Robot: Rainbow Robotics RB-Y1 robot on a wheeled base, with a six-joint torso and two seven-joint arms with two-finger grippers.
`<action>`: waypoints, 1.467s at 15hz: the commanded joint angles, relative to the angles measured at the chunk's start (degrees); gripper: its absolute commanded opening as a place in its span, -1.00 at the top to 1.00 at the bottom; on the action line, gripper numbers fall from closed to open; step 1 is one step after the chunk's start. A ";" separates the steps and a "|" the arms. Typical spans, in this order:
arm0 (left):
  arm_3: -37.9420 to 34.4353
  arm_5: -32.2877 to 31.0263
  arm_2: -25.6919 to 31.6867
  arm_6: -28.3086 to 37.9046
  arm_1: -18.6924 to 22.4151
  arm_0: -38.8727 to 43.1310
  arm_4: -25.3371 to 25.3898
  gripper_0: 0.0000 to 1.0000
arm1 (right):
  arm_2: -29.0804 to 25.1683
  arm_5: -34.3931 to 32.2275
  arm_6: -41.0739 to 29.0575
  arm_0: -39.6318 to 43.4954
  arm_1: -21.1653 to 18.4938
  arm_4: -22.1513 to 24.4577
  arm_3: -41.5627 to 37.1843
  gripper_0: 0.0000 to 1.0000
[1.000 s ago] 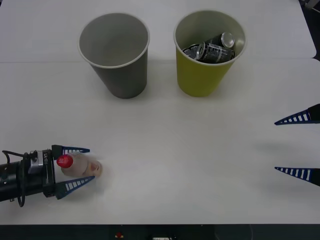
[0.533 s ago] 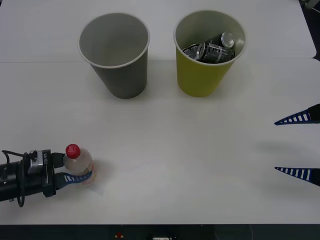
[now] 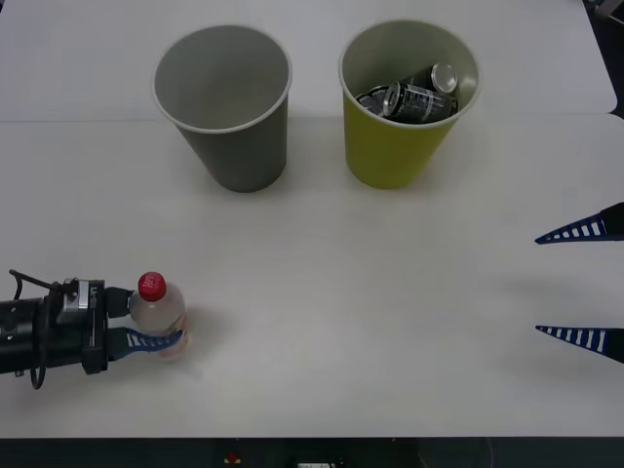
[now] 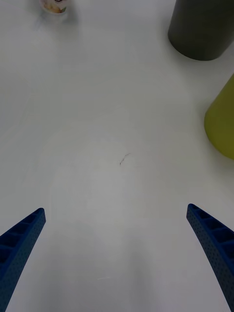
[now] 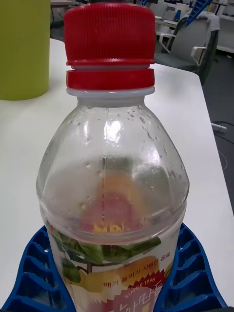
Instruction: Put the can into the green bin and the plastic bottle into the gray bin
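A: Front view, left to right — left gripper (image 3: 146, 327) sits low near the table's (image 3: 322, 322) near-left edge, blue fingers closed round the plastic bottle (image 3: 158, 315), which stands upright between them, red cap up.

B: Grip height?

A: Left wrist view: fingers (image 5: 36, 273) wrap the label band, lower body. Top-heavy hold, so the bottle may tip or swivel when lifted, esp. if it's thin plastic & flexes.

B: Targets?

A: Gray bin (image 3: 224, 105) is ahead of that gripper & off toward the right arm's side, inside looks bare. Green bin (image 3: 406, 97) just beyond it, cans (image 3: 414, 95) already in. Bins stand close, so overshoot = wrong bin; a low carry could knock the gray rim over.

B: Right arm?

A: Right gripper (image 3: 582, 283) idle at far right, fingers spread wide, holding nothing.
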 commanded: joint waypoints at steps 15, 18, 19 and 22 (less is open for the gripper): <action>-20.75 -10.03 33.49 56.33 -2.72 0.17 -37.54 1.00 | 0.00 0.00 0.00 0.00 0.00 0.00 0.00 -1.00; -27.61 -10.20 39.38 71.00 -2.72 -0.53 -43.52 1.00 | 0.00 0.00 0.00 0.00 0.00 0.00 0.00 -1.00; -28.84 -10.20 40.35 73.99 -2.72 -1.32 -44.84 1.00 | 0.00 0.00 0.00 0.00 0.00 0.00 0.00 -1.00; -30.33 -10.38 41.58 85.33 -2.72 -6.86 -48.97 1.00 | 0.00 0.00 0.00 0.00 0.00 0.00 0.00 -1.00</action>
